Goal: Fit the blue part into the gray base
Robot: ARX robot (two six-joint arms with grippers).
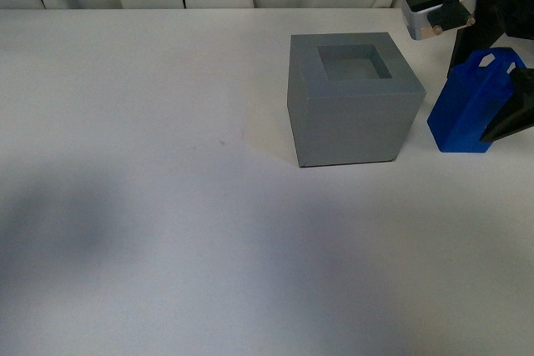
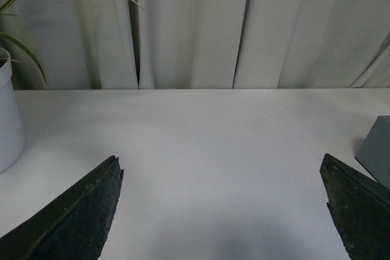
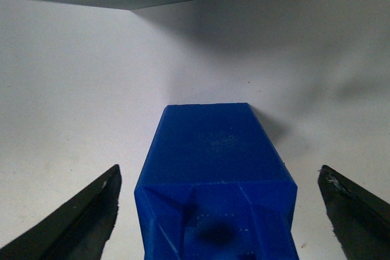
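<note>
Front view: the gray base (image 1: 355, 97) sits on the white desk (image 1: 125, 206), out toward 2 o'clock from the middle of the frame, with its square recess facing up. At 3 o'clock from it, just beside but apart, is the blue part (image 1: 467, 110). It rests on the desk outside the base, loops on top. It seems to lean toward 1 o'clock, though I cannot tell whether that is only the camera angle.

The right gripper (image 1: 488, 89) is down over that block, one dark finger behind it and one in front. The right wrist view settles the grip: the jaws of the right gripper (image 3: 219, 175) are spread wide, straddling the blue part (image 3: 216, 175) with bare desk showing on both sides. Nothing is pinched.

The left wrist view shows the left gripper (image 2: 220, 161) with its jaws also wide apart and only desk between them. A corner of the gray base (image 2: 378, 150) shows at one edge, with a white plant pot (image 2: 9, 114) opposite and pale curtains (image 2: 195, 28) behind.
</note>
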